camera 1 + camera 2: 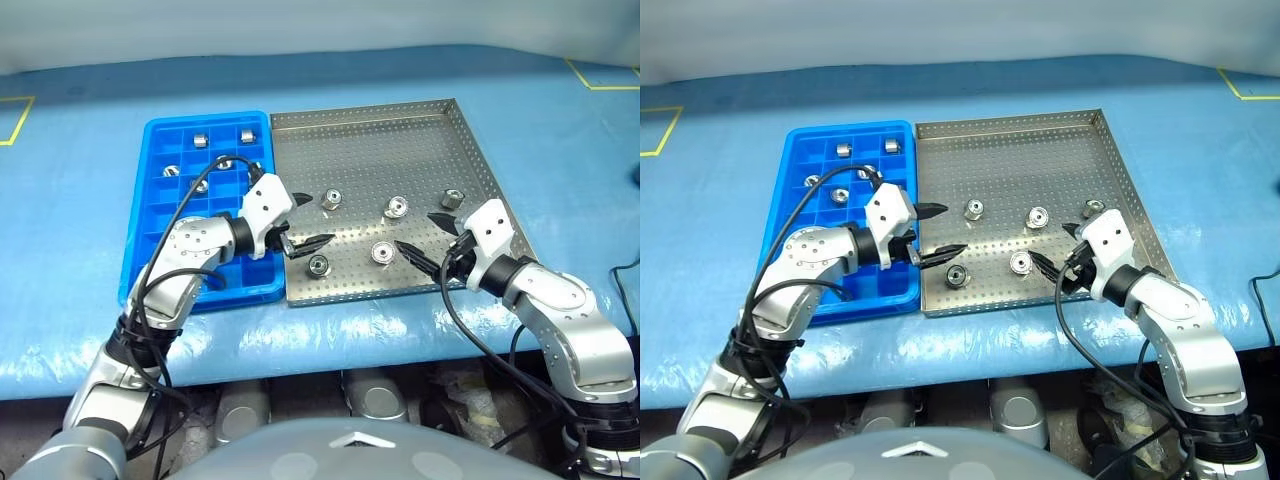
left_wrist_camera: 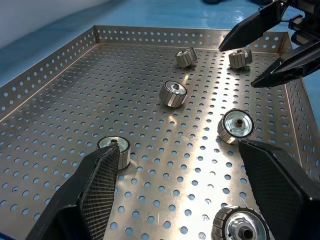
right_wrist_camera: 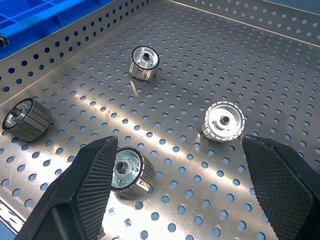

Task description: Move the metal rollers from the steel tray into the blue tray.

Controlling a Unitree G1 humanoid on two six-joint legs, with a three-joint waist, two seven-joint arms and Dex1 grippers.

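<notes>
- The steel tray (image 1: 400,130) is serving as the landmark here: the blue tray (image 1: 150,170) is lying flush against its left side, and both grippers are hovering over its near half.
- Six metal rollers (image 1: 396,207) are sitting loose on the perforated floor of the steel tray, while several more are already resting in far compartments of the blue tray (so the task looks partly done).
- The left gripper (image 1: 305,222) is hanging over the steel tray's near-left corner with its fingers spread wide and holding nothing; one roller (image 1: 319,265) is lying just nearer than its tips.
- The right gripper (image 1: 424,236) is hanging over the tray's near-right part, fingers likewise spread and empty, with a roller (image 1: 382,252) just to its left.
- The step in hand appears to be the approach for the next pick.
- The next move is probably calling for lowering either gripper until its fingers are straddling one roller, then closing squarely across the ribbed sides, since a slanted pinch could make the roller roll away.
</notes>
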